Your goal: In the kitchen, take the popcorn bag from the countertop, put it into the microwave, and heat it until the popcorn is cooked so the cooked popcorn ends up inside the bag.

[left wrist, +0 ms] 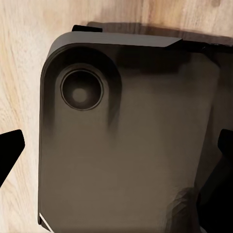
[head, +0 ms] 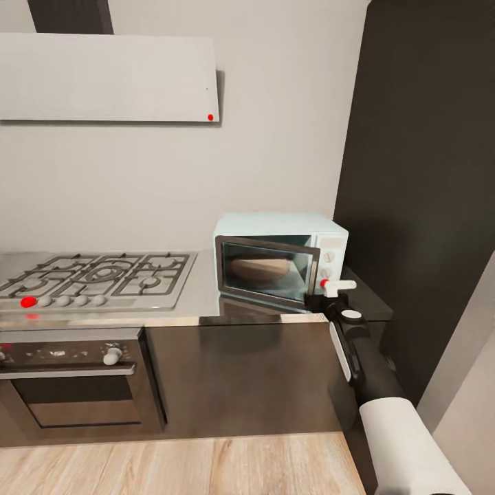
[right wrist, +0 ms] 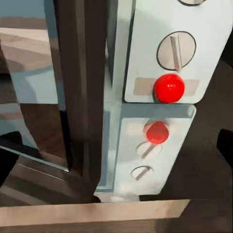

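Head view: the microwave (head: 280, 258) sits on the steel bench (head: 206, 302) against the wall, right of the gas hob (head: 96, 275) and above dark cabinets. Its dark glass door (head: 268, 271) stands slightly ajar, swung out a little at the knob side. Through the glass a tan-brown rounded shape shows inside the cavity, likely the popcorn bag (head: 258, 269); label not readable.

The right arm reaches up from the lower right. The right jaws (head: 338, 287) are at the microwave's control panel, just below the knobs (head: 328, 265), close to the red light (head: 323, 282). Contact cannot be told.

Right wrist view: the red light (right wrist: 169, 88) lies straight ahead on the pale panel, with a knob (right wrist: 176, 49) beside it, both mirrored in the glossy bench. Dark fingertips (right wrist: 225, 145) sit at the frame edges, well apart: right jaws open, holding nothing.

Left wrist view: the left jaws' dark fingertips (left wrist: 9, 148) are spread wide, open and empty, over the robot's dark base (left wrist: 126, 145) and wooden floor (left wrist: 24, 58).
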Robot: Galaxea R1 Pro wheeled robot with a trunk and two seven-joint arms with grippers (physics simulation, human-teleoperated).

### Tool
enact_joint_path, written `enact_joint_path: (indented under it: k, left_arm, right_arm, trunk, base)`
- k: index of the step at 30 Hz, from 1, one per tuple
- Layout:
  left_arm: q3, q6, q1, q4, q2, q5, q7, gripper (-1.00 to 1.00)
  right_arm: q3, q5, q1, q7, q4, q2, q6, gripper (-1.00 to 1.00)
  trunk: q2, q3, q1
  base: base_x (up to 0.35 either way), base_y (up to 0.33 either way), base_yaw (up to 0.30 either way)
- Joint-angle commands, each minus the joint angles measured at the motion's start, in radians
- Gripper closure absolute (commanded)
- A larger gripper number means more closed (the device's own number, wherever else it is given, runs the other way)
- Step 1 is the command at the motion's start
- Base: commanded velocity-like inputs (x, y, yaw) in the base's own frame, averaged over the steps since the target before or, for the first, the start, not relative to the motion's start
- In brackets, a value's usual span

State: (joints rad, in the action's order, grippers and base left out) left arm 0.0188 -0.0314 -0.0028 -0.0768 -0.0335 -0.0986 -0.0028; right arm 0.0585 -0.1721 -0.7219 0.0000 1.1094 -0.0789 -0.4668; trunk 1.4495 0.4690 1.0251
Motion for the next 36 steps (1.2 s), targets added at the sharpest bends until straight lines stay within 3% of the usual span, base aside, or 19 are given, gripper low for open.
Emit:
enact_joint_path:
  k: [1,3,7,9,13,15,19,36]
  left_arm:
    - [0.001,-0.002,0.000,0.000,0.000,-0.010,0.000,-1.00]
    - [0.000,-0.002,0.000,0.000,0.001,-0.010,0.000,-1.00]
    - [0.000,-0.002,0.000,0.000,0.001,-0.010,0.000,-1.00]
    - [0.000,-0.002,0.000,0.000,0.001,-0.010,0.000,-1.00]
    - [0.001,-0.002,0.000,0.000,0.000,-0.010,0.000,-1.00]
    - [0.001,-0.002,0.000,0.000,0.000,-0.010,0.000,-1.00]
    - [0.001,-0.002,0.000,0.000,0.000,-0.010,0.000,-1.00]
    - [-0.004,-0.002,0.000,0.000,0.001,-0.009,-0.001,-1.00]
  right_arm:
    - [0.000,-0.008,0.000,0.003,0.001,-0.001,-0.013,-1.00]
    - [-0.001,-0.010,0.018,0.023,0.013,0.000,-0.055,-1.00]
    - [0.000,-0.016,0.077,0.131,0.074,0.012,-0.149,-1.00]
    - [0.003,-0.013,0.088,0.167,0.081,0.042,-0.182,-1.00]
    - [0.010,-0.006,0.091,0.179,0.079,0.155,-0.194,-1.00]
    - [0.035,-0.005,0.091,0.179,0.080,0.173,-0.194,-1.00]
    - [0.086,-0.007,0.091,0.181,0.088,0.181,-0.192,-1.00]
    - [0.086,-0.003,0.091,0.181,0.092,0.166,-0.181,-1.00]
  trunk:
    - [0.001,0.001,0.000]
    - [0.001,0.001,0.000]
    - [0.001,0.001,0.000]
    - [0.001,0.001,0.000]
    - [0.001,0.001,0.000]
    - [0.001,0.001,0.000]
    - [0.001,0.001,0.000]
    - [0.001,0.001,0.000]
  base:
    - [0.000,0.000,0.000]
    - [0.000,0.000,0.000]
    - [0.000,0.000,0.000]
    - [0.000,0.000,0.000]
    - [0.000,0.000,0.000]
    - [0.000,0.000,0.000]
    - [0.000,0.000,0.000]
    - [0.253,0.000,0.000]
